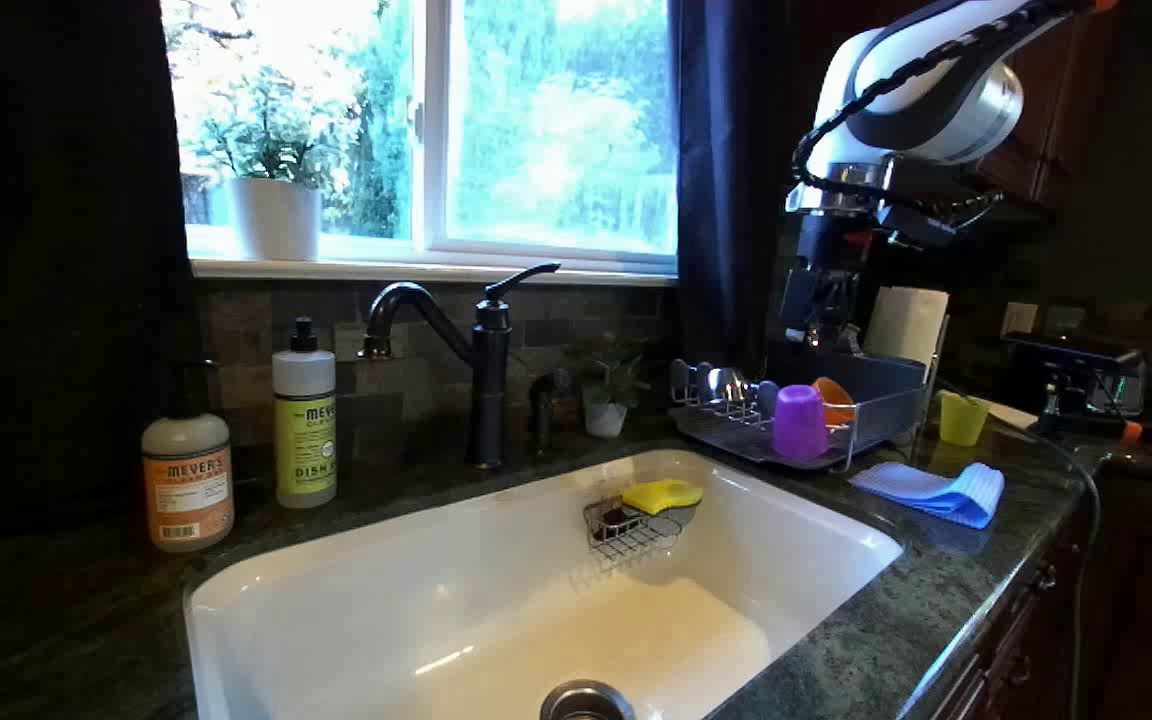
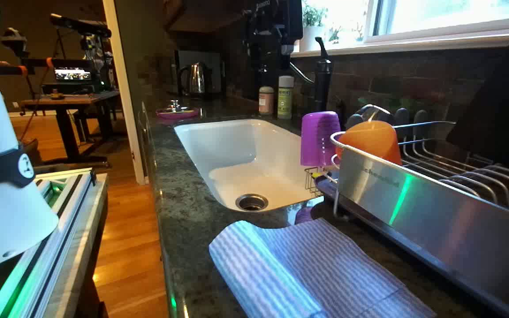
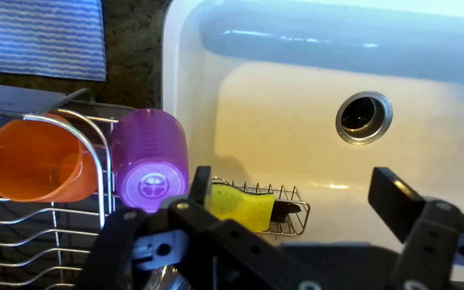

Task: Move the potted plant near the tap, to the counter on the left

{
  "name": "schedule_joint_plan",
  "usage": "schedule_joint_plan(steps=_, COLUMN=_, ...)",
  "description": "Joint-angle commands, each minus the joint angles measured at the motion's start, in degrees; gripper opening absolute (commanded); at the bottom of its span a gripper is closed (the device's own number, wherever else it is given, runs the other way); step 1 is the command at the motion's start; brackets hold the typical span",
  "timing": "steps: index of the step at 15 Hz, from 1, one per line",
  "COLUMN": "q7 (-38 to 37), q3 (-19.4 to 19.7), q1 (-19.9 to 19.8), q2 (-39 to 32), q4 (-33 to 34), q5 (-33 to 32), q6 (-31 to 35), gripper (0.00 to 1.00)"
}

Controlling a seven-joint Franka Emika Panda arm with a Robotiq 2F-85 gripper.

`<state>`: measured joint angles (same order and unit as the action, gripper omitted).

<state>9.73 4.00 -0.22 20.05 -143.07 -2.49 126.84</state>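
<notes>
Plant (image 1: pixel 607 398) stands small and upright on the counter (image 1: pixel 876 630), just behind the sink (image 1: pixel 386 590), between the tap (image 1: pixel 489 390) and the rack (image 1: pixel 891 420), as an exterior view shows me. I have the claw (image 3: pixel 297 188) spread wide; in the wrist view the sponge (image 3: pixel 242 207) and part of the sink show below it, the purple cup (image 3: pixel 149 145) to one side.

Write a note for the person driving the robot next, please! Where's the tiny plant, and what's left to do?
Gripper: open, in the air, holding nothing.
Potted plant: upright behind the sink, between the tap and the dish rack in an exterior view.
Done: the plant isn't picked up yet.
Left: grip it, lift it, carry it past the tap, and set it on the counter left of the sink in that view.
</notes>
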Motion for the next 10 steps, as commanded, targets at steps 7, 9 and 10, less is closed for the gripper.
schedule_joint_plan(steps=7, q7=0.1, q3=-0.2, q1=-0.2, q2=0.0, q4=0.1, q5=0.1, q6=-0.1, gripper=1.00)
schedule_joint_plan(steps=9, q7=-0.3, q3=-0.2, q1=-0.2, q2=-0.3, q4=0.2, q5=0.6, q6=1.2, gripper=1.00)
schedule_joint_plan(steps=10, q7=-0.4, q3=-0.1, q1=-0.1, q2=-0.8, q4=0.5, q5=0.9, q6=2.1, gripper=1.00)
